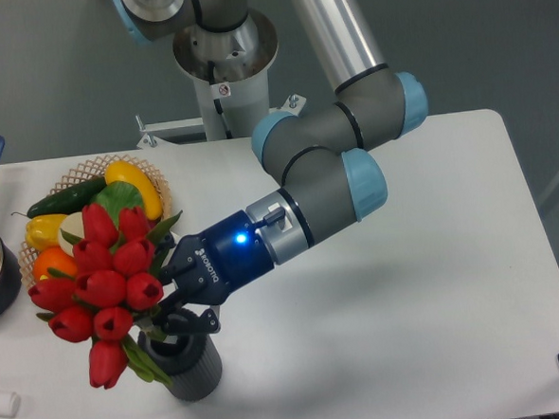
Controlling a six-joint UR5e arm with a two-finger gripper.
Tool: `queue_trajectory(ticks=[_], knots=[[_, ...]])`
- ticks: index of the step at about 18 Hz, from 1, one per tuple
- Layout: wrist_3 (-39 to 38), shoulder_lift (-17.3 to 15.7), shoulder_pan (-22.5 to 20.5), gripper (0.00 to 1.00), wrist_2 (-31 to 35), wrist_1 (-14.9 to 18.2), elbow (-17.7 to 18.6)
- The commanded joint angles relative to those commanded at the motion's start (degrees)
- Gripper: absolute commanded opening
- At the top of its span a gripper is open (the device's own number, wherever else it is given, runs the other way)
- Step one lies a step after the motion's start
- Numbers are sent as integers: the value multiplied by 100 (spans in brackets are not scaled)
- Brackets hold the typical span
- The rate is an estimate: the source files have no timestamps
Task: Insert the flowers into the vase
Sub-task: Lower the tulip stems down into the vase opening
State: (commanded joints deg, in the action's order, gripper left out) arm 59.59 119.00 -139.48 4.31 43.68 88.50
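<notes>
Flowers (103, 296) are hanging right over the vase (189, 367), stems seemingly just entering its mouth, the gripper (171, 297) is pinching the stems with fingers closed round them, so the job is looking nearly finished, only lowering and release remaining.

My pincer (174, 294) looked like matt black plastic, and my arm's tube (330, 21) was smooth, shiny metal. The flowers (102, 287) had glossy red heads with a plastic sheen. The vase (192, 367) was matt dark grey with ribbed sides. The basket (87, 167) was woven wicker, and the worktop (436, 285) smooth matt white.
</notes>
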Motion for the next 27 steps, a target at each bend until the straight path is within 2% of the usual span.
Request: queue_trajectory(ticks=[16,20,25,27], knots=[[316,255,-70,28,430,-9,510],[386,351,-105,33,466,-18,510],[457,361,-132,36,466,-18,598],[553,361,-132,45,466,-18,598]])
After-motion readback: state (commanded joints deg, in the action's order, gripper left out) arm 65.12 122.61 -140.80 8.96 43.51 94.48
